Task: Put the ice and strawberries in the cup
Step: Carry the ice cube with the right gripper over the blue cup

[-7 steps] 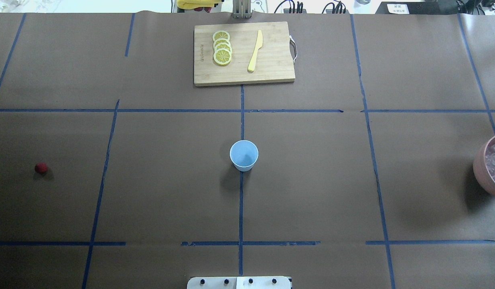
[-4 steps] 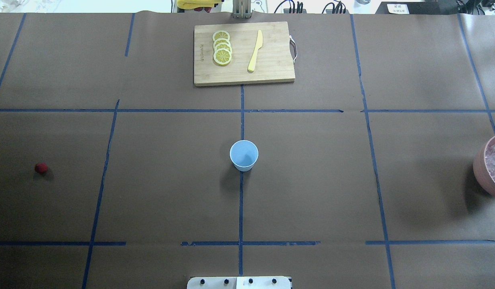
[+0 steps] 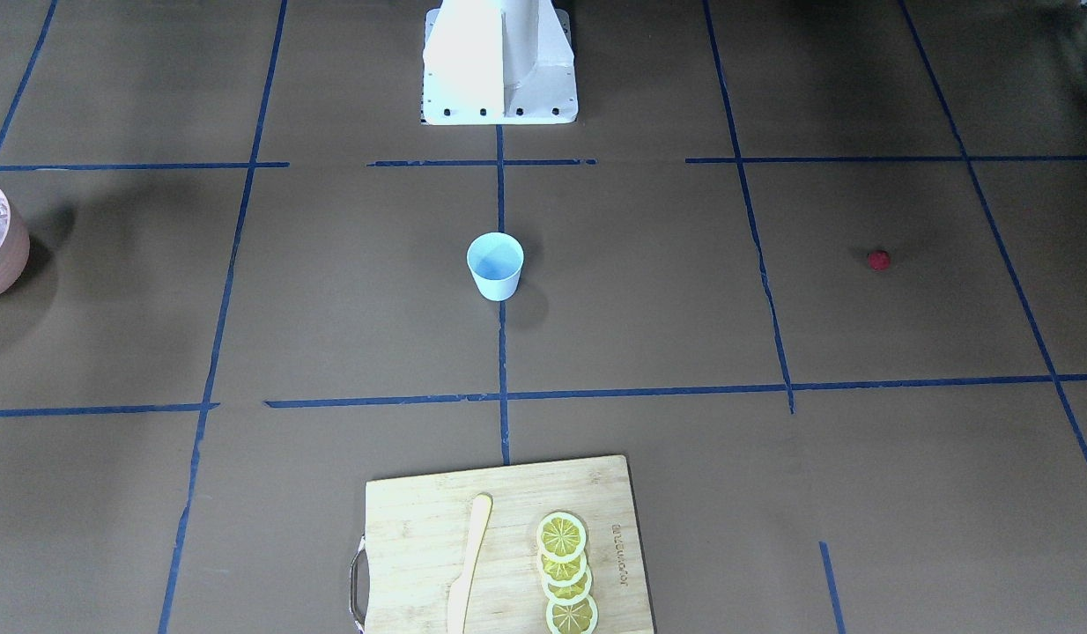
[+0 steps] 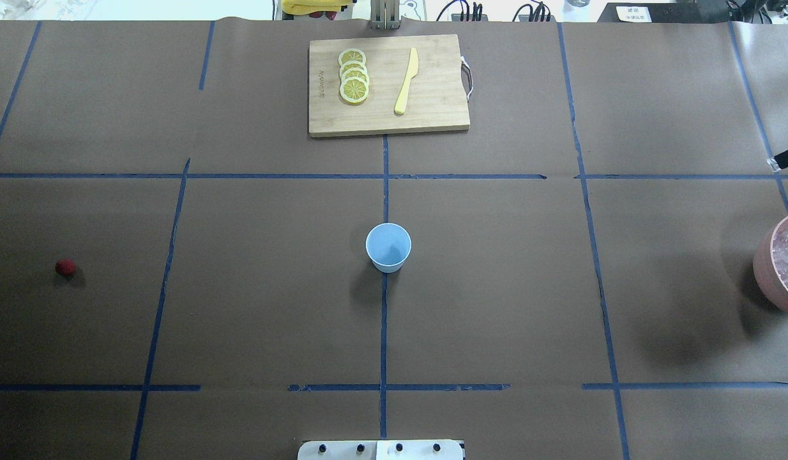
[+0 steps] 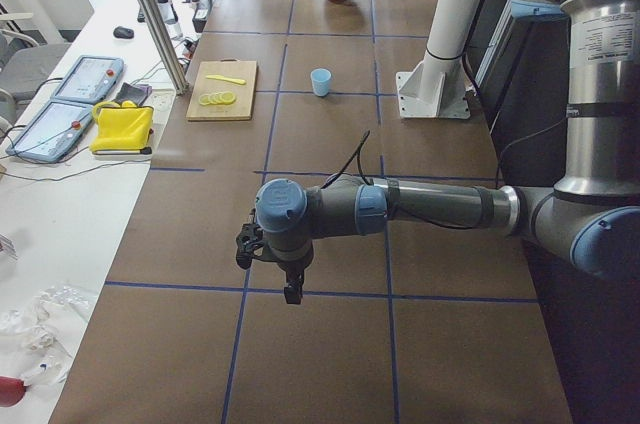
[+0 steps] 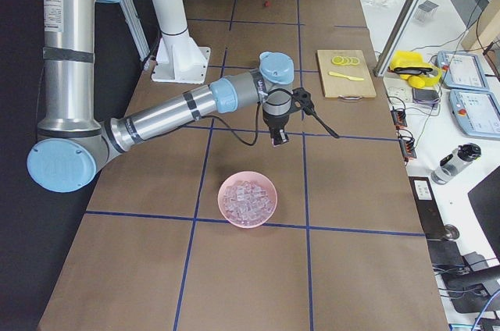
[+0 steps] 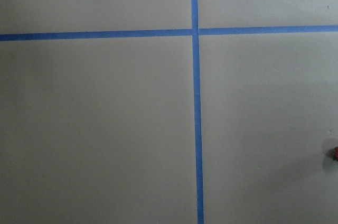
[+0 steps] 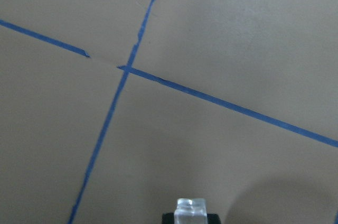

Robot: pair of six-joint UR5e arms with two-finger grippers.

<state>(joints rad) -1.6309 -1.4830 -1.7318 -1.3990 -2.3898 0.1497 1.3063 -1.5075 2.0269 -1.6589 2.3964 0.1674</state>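
The pale blue cup [image 4: 388,246] stands upright at the table's middle; it also shows in the front view [image 3: 495,265]. The dark-red strawberry [image 4: 65,267] lies alone far to the left and shows at the left wrist view's right edge [image 7: 335,153]. Ice cubes [image 6: 247,197] fill the pink bowl [image 4: 767,268] at the far right. My right gripper [image 6: 275,137] hovers beyond the bowl, shut on one clear ice cube [image 8: 190,208]. My left gripper [image 5: 291,292] hangs above the table short of the strawberry; I cannot tell whether it is open or shut.
A wooden cutting board [image 4: 432,96] at the far middle carries lemon slices [image 4: 354,76] and a yellow knife [image 4: 407,80]. The robot's white base [image 3: 499,62] stands at the near edge. Blue tape lines cross the brown table cover.
The tip of my right gripper has come into the overhead view at its right edge, beyond the bowl. Cup, strawberry and bowl have not moved.
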